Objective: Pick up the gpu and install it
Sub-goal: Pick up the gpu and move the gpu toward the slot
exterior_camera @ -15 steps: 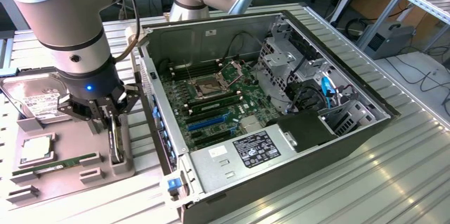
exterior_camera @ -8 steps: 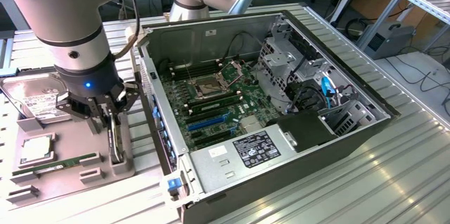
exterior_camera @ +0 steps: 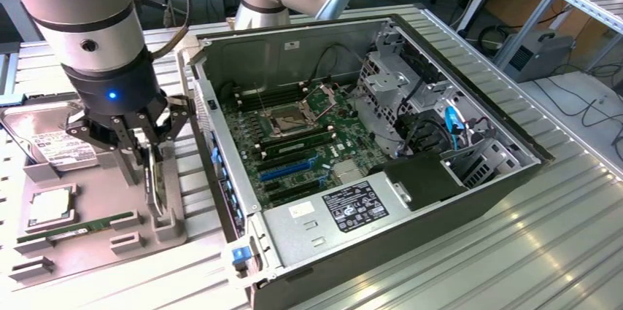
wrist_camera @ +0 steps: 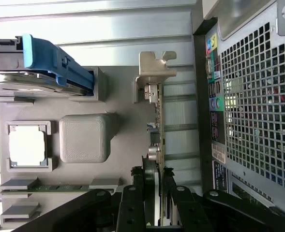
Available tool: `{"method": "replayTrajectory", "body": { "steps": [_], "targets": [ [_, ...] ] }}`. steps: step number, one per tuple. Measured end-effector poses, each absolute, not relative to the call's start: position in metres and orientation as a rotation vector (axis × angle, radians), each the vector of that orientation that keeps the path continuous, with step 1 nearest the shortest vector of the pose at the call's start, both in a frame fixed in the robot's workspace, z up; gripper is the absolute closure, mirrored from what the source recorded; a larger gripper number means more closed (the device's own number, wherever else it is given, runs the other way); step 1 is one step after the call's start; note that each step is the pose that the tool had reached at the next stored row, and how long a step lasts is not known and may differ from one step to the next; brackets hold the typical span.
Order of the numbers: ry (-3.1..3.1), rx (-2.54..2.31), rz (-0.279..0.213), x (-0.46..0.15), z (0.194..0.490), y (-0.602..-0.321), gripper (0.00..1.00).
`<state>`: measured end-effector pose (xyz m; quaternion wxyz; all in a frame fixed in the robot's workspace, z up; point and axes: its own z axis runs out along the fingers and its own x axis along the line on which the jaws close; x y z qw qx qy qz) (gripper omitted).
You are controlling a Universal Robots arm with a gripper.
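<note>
One pincer [exterior_camera: 146, 175] was all you had on the arm, and it hung low over the grey tray [exterior_camera: 98, 241] at the exterior view's left, just beside the open computer case [exterior_camera: 486, 179]. Its two fingers [exterior_camera: 131, 168] were pressed together on the graphics card [exterior_camera: 155, 195], one on each flat face. The card stood on edge in the tray, along the side nearest the case.

From the wrist camera you saw the card [wrist_camera: 157, 130] edge-on, running straight out from between the black fingers [wrist_camera: 132, 203] of the pincer [wrist_camera: 154, 181]. The fingers gripped the end with the round cooler, and the silver bracket [wrist_camera: 154, 72] was at the far end, well clear of them. That bracket was a clear gap away from a grey post of the tray [wrist_camera: 118, 145]. Whether the card had left its slot, you could not tell.

Three other parts lay on the tray, apart from the pincer: a hard drive [exterior_camera: 54, 146], a processor [exterior_camera: 51, 206] and a green memory stick [exterior_camera: 78, 228]. The perforated back of the case [wrist_camera: 248, 96] was just beside the card.
</note>
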<state>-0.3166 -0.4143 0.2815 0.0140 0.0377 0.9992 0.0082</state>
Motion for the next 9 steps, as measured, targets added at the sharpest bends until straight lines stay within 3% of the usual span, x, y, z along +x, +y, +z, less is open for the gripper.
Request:
{"method": "replayTrajectory", "body": {
  "steps": [9],
  "targets": [
    [3.111, 0.117, 0.023, -0.3166, 0.2895, -0.4143, 0.73]
  ]
}}
